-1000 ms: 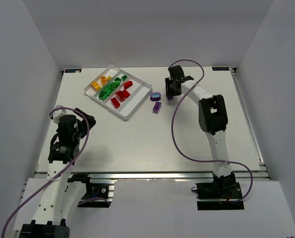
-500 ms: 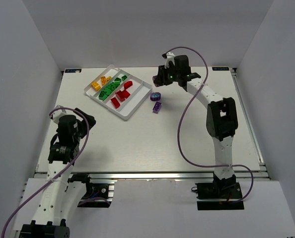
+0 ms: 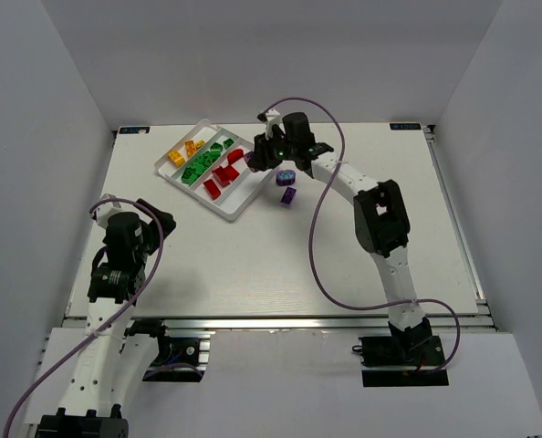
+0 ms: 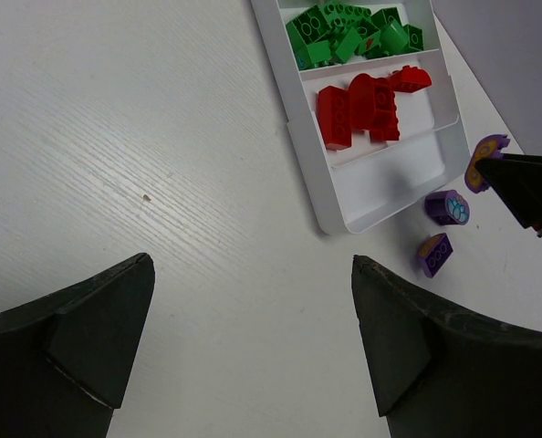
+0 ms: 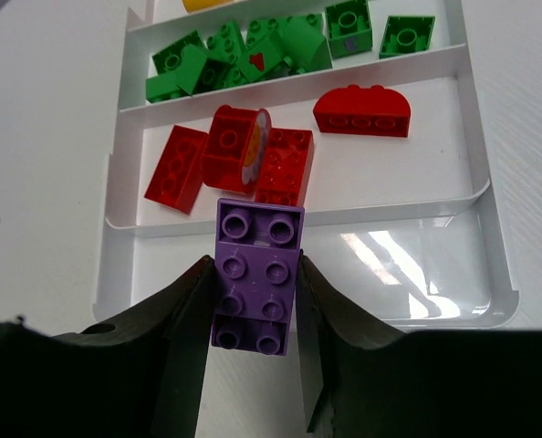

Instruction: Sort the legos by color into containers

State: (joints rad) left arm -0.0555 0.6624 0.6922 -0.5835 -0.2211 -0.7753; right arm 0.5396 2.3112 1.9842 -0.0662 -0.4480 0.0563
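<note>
Since no purple sits in the white tray [image 5: 490,233] so far, the right hand [image 5: 255,310] pinches a purple brick [image 5: 257,246] over its bare end compartment [image 5: 390,265]; the left hand [image 4: 251,310] hangs spread, idle, well apart.

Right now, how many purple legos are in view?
3: a brick in the right gripper over the tray; a round one and a second brick on the table beside it.
</note>
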